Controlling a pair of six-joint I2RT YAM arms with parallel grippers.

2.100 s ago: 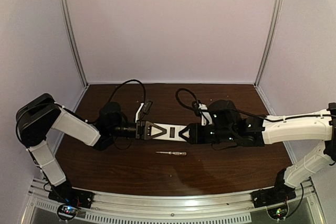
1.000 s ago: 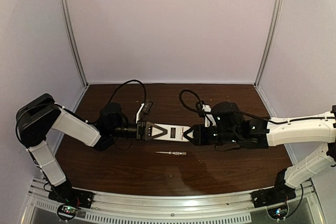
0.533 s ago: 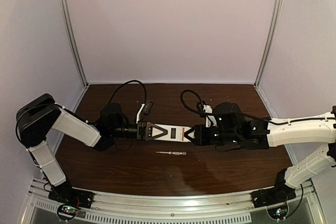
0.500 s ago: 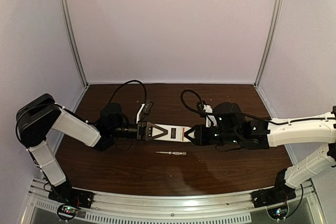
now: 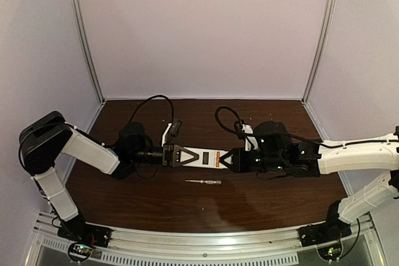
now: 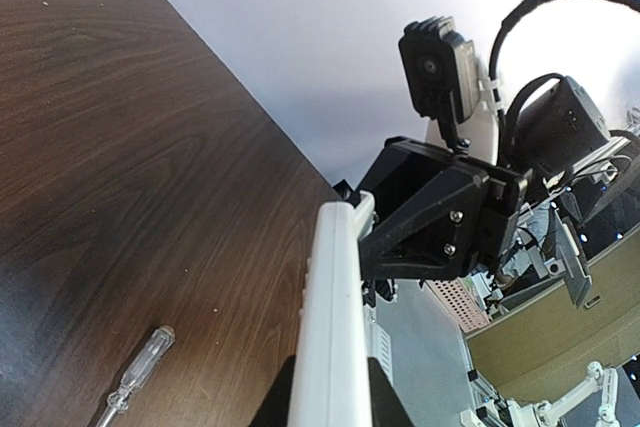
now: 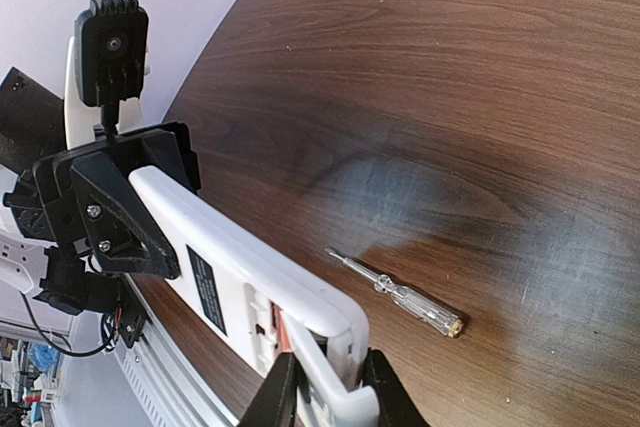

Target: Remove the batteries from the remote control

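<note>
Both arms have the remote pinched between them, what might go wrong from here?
The left gripper and right gripper each pinch only one end of the remote control, so a slip could drop it beside the screwdriver. The orange-red piece in its open back, perhaps a battery, might fall and roll away.

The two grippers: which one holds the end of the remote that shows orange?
The right gripper: the orange patch on the remote control sits at its fingertips, while the left gripper clamps the plain white end.
</note>
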